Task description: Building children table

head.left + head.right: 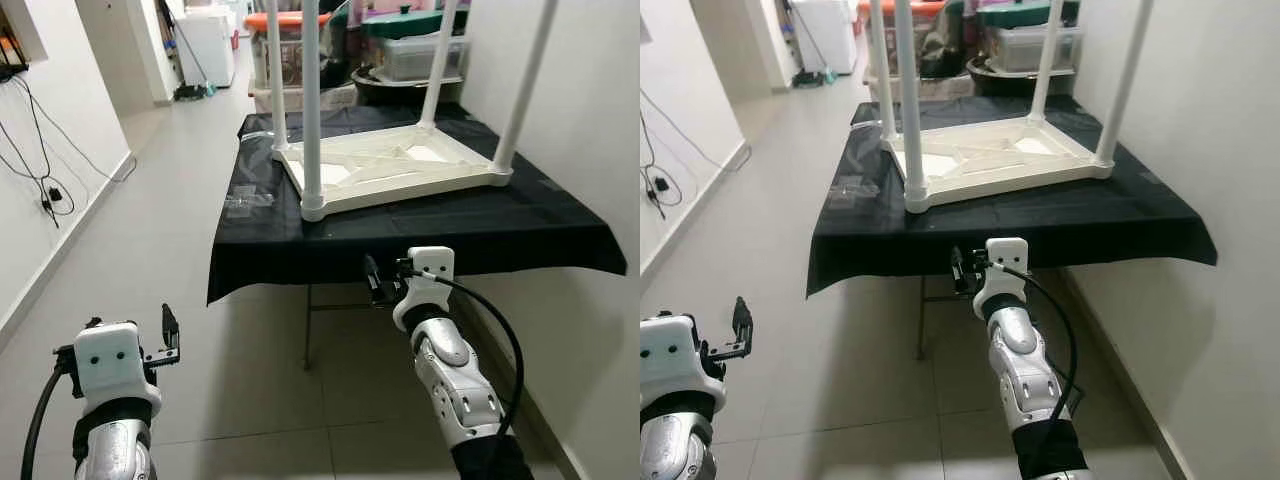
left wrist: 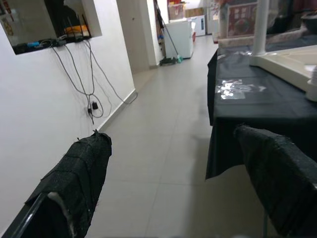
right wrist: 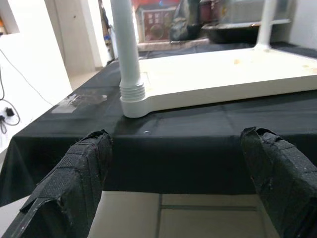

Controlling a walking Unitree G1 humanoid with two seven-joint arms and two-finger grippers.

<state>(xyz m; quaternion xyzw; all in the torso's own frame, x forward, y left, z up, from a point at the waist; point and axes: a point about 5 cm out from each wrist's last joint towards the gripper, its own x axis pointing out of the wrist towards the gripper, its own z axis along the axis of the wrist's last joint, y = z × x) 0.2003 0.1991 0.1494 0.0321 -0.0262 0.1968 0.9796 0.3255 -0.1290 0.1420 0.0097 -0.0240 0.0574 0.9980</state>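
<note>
White plastic children table [image 1: 390, 165] lies upside down on a bigger table [image 1: 560, 235] that wears a black cloth, and its four legs point up. The near leg [image 1: 311, 100] looks screwed into its corner socket, with the thread rings showing just above the socket in the right wrist view. The other three legs stand in their corners too, so the build looks almost done. I think it is light and stiff, because it is thin hollow plastic with ribs under the top. The smooth round legs may be slippery, so a hold low on a leg, near the socket, seems safest. The flat edge of the top is another good place to take hold. A small clear plastic bag [image 1: 245, 198] lies on the cloth beside the near corner. The right gripper [image 1: 378, 282] hangs just in front of the cloth's hanging edge, below the near leg, and its fingers [image 3: 79, 183] are spread wide with nothing between them. The left gripper [image 1: 168, 335] is high over the tiled floor [image 1: 180, 190], well apart from the table, and its fingers [image 2: 84, 171] are wide and hold nothing. Cables [image 1: 40, 175] hang down the white wall on the left. Storage boxes [image 1: 420, 50] are stacked behind the table.
</note>
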